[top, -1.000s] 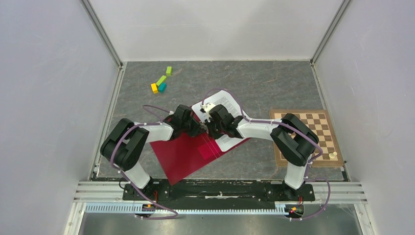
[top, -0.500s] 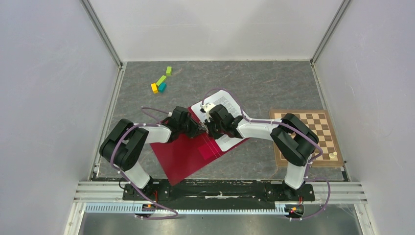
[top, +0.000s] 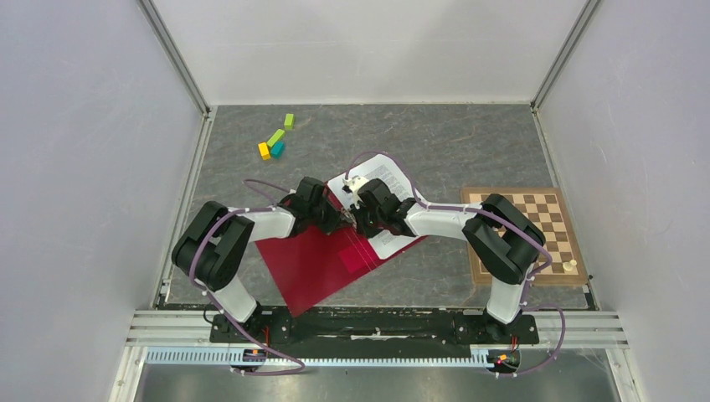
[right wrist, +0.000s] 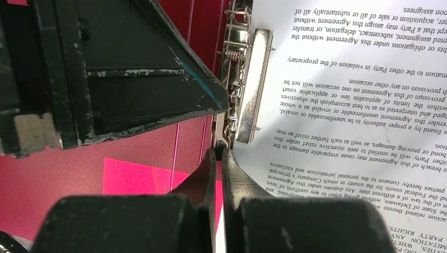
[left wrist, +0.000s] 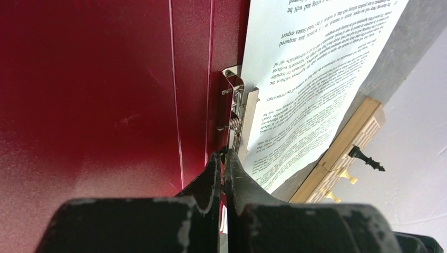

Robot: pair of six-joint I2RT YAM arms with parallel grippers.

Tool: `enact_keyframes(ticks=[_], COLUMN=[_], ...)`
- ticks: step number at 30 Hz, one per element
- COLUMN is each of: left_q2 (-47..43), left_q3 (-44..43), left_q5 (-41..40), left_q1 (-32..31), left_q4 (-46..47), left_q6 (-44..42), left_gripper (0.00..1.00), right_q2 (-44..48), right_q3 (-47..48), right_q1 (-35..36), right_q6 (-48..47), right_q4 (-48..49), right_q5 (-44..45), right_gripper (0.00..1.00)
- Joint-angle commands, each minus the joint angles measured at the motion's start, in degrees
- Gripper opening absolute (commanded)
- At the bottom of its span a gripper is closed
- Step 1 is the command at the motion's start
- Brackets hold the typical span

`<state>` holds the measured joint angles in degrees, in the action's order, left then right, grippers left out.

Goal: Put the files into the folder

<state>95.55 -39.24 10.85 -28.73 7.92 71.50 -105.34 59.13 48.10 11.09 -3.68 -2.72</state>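
Grey tabletop (top: 460, 142), open folder (top: 310, 264), left pincer (left wrist: 221, 158), right pincer (right wrist: 219, 153), each closed, wrist views alone show clip (right wrist: 253, 84) on files (right wrist: 342, 105)

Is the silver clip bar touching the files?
Touching. The right wrist view shows the clip bar lying flat across the edge of the files, clear of the ends of the printed lines.

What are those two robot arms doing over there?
They are filing paper. A red folder lies open on the table, with printed sheets on its right half, their edge at the metal clip by the spine. The left arm's fingers and the right arm's fingers are both shut, tips right at that clip. Whether they pinch anything is not visible.
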Motion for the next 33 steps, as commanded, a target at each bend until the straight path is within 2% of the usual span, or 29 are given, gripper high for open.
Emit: enact_keyframes(ticks=[1,6,11,15,25,33], left_q2=[3.89,6.26,7.03,7.54,7.72,7.82], left_q3=[-2.94,-5.21,-5.10,-5.03,-4.62,-4.36], left_q5=[-8.52,-12.25,-13.53,-13.75,-13.38,-12.74], left_q1=[0.20,-0.37,-0.54,-0.54,-0.54,-0.54], left_q4=[-17.60,-22.85,-23.65,-23.57,-22.54,-21.79], left_q6=[-4.78,-4.93,-4.23,-3.94,-3.62,-3.38], left_gripper=[0.02,0.02,0.02,0.02,0.02,0.02], right_q2=[-3.29,-1.58,0.38,2.33,9.83,4.01], right_q3=[-2.09,0.09,1.76,2.39,-0.01,1.90], right_q1=[-0.15,-0.16,-0.17,-0.52,-3.65,-3.76], right_q6=[0.02,0.45,1.50,2.69,8.82,10.20], right_q4=[-8.63,-8.28,-7.58,-7.02,-2.25,-1.06], right_q5=[0.19,-1.07,-2.12,-2.25,-0.47,-5.06], right_gripper=[0.00,0.11,0.24,0.30,0.32,0.29])
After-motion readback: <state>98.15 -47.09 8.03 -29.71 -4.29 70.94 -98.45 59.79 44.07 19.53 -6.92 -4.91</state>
